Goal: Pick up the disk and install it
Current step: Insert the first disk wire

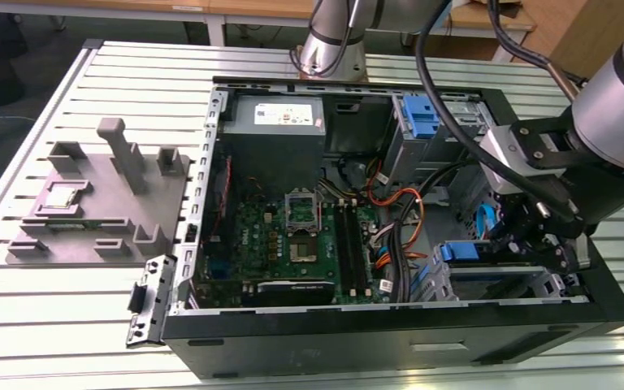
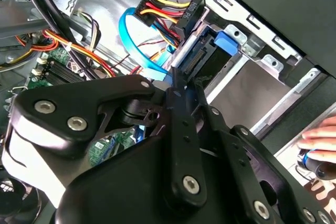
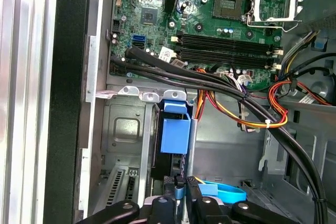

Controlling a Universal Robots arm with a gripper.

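The disk (image 1: 467, 252), a dark drive in a bright blue bracket, stands on edge in the lower bay at the front corner of the open computer case (image 1: 399, 325), on the exterior view's right. The blue bracket (image 3: 175, 131) sits in the metal slot, and the disk's connector edge (image 2: 202, 59) faces the gripper. My gripper (image 1: 531, 236) hangs just above that bay. Both wrist views show its black fingers drawn together, tips (image 2: 184, 85) right at the disk's end. In the first wrist view my gripper (image 3: 185, 186) has a small blue bit between the tips.
Black cable bundles (image 3: 220, 85) and orange and yellow wires (image 3: 236, 114) cross beside the bay. A blue flat cable (image 2: 134, 40) and a black power plug (image 2: 173, 9) hang close by. A grey fixture (image 1: 95, 195) sits on the slatted table. A person's hand (image 2: 320, 140) is outside the case.
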